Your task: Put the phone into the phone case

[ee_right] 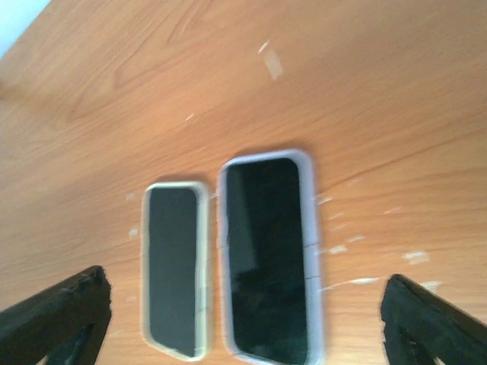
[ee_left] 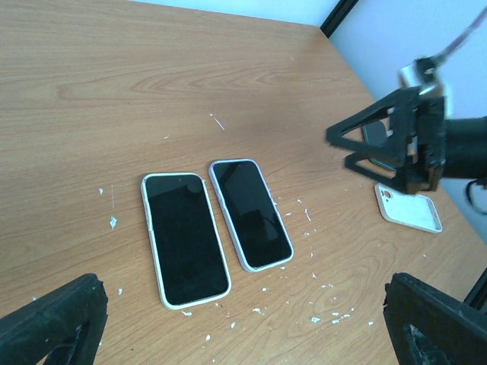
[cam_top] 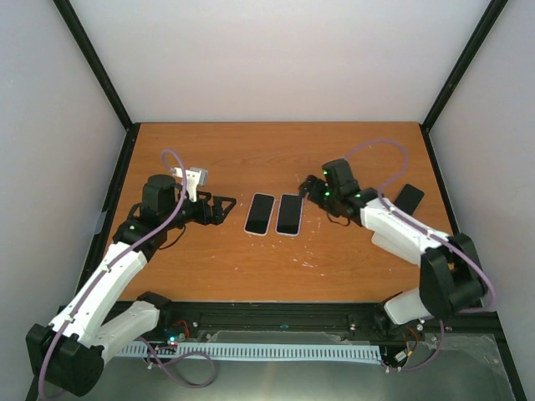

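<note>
Top view: two handsets are lying just beside each other at the middle of the table [cam_top: 276, 154], the left phone [cam_top: 260, 214] and the right phone [cam_top: 288, 215]. The left claw [cam_top: 224, 209] is hovering at their 9 o'clock. The right claw [cam_top: 308, 192] is hanging at the 1 o'clock corner of the right phone, close by it. A dark slab [cam_top: 409, 198] is resting out at 3 o'clock, near the right forearm.

Left wrist view: the left claw's jaws are standing as wide as they go and gripping nothing. The phones are lying ahead at 12 o'clock, a pale rim showing around each screen. At 3 o'clock a spare white case [ee_left: 409, 207] is lying flat, partly behind the right claw, whose fingers are spread and carrying nothing.

Right wrist view, blurred: the right claw's fingers are framing both handsets from well apart, empty-handed. The right phone is sitting inside a lilac case [ee_right: 312, 251]. I cannot tell whether every corner is seated.

From where I am standing, the worry is sitting with the right claw. A finger swinging low as it leaves could be catching the lilac rim, skidding that phone into its neighbour or prising a corner loose if the fit is not full. The forearm sweeping back could also be nudging the slab or the white case toward the 3 o'clock edge.
</note>
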`<act>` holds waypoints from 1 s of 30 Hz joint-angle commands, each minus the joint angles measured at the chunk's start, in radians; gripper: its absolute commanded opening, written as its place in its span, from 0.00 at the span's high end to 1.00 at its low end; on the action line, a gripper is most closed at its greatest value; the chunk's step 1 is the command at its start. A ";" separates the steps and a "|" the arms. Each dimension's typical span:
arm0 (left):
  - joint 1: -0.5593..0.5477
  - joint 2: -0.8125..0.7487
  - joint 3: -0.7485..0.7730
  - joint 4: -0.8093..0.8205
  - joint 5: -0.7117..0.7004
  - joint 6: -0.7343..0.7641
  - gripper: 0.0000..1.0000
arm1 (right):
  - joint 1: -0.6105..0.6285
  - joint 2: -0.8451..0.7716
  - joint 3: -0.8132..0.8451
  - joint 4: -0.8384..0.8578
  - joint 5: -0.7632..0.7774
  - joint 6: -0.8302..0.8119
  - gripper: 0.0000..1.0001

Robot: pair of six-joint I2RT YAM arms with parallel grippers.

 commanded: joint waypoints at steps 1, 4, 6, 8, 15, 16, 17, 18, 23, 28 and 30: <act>0.003 -0.014 0.003 -0.002 0.001 0.029 0.01 | -0.091 -0.107 0.001 -0.251 0.268 -0.082 0.00; 0.003 -0.015 0.004 0.000 0.006 0.030 0.00 | -0.186 -0.156 -0.021 -0.307 0.353 -0.130 0.00; 0.003 -0.017 0.004 0.001 0.008 0.031 0.01 | -0.256 -0.175 -0.042 -0.316 0.377 -0.165 0.00; 0.003 -0.017 0.002 0.002 0.011 0.030 0.01 | -0.348 -0.178 -0.057 -0.330 0.394 -0.182 0.00; 0.003 -0.019 0.001 0.004 0.019 0.033 0.01 | -0.630 -0.133 -0.107 -0.256 0.301 -0.290 0.02; 0.003 -0.019 0.002 0.004 0.017 0.033 0.01 | -0.647 -0.122 -0.102 -0.237 0.276 -0.343 0.05; 0.003 -0.018 0.000 0.004 0.016 0.033 0.01 | -0.653 -0.110 -0.094 -0.237 0.264 -0.405 0.07; 0.003 -0.017 0.000 0.004 0.016 0.035 0.01 | -0.653 -0.098 -0.085 -0.238 0.241 -0.458 0.11; 0.003 -0.012 -0.001 0.008 0.031 0.032 0.01 | -0.653 -0.032 -0.040 -0.301 0.217 -0.561 0.41; 0.003 -0.004 -0.002 0.010 0.048 0.030 0.00 | -0.653 -0.069 -0.099 -0.310 0.108 -0.430 0.51; 0.003 -0.004 -0.001 0.011 0.048 0.031 0.00 | -0.653 -0.100 -0.159 -0.270 0.071 -0.389 0.53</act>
